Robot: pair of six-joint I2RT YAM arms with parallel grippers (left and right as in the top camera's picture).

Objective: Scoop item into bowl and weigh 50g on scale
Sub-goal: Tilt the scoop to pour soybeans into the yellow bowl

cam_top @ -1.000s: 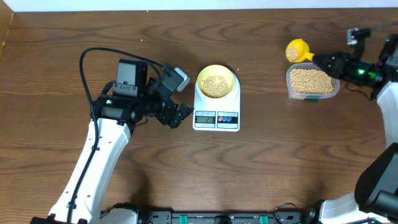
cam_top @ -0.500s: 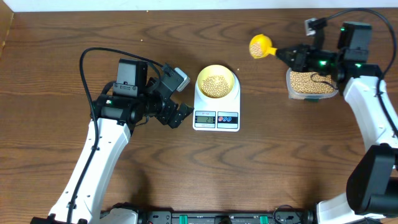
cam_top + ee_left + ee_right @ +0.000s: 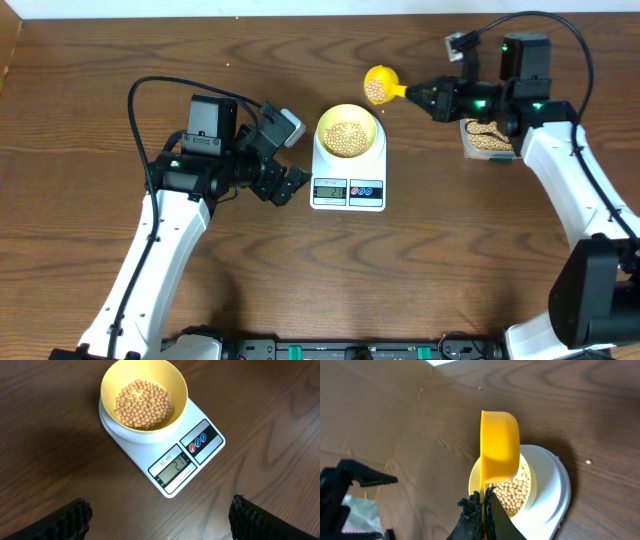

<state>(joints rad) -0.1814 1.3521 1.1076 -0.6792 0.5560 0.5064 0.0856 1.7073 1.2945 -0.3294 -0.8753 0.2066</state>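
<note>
**Position.** The small round pale-yellow bowl (image 3: 179, 391) stands on the platform of the white rounded-rectangular digital kitchen scale (image 3: 347, 203), on the brown wooden table (image 3: 80, 80). It is partly filled with small round tan beans (image 3: 144, 404). The grey display (image 3: 175, 467) appears to read 27, which I judge well short of target.

**Right gripper** (image 3: 414, 93). It is clenched on the handle of the bright yellow long-handled plastic scoop (image 3: 379, 83). The scoop's cup carries beans and hangs just beside the bowl's rear right rim. How high it is above the bowl cannot be told. A further supply of beans sits in the clear plastic tub (image 3: 486, 143), partly hidden under the right arm.

**Left gripper** (image 3: 161, 506). It is released, jaws wide apart and holding nothing, and hovers near the scale's front without touching it.

**Handling assessment.**
- The beans are hard, smooth and loose. They are likely to pour suddenly, roll and bounce. One stray bean (image 3: 588, 461) already lies on the table.
- The scoop looks light and stiff. The handle is the proper hold, and a slow tilt would meter the flow.
- The bowl seems light and could slide on the platform. Any contact with it or the scale would falsify the reading.

**Stage.** Delivery of a further scoopful, with pouring not yet begun.
</note>
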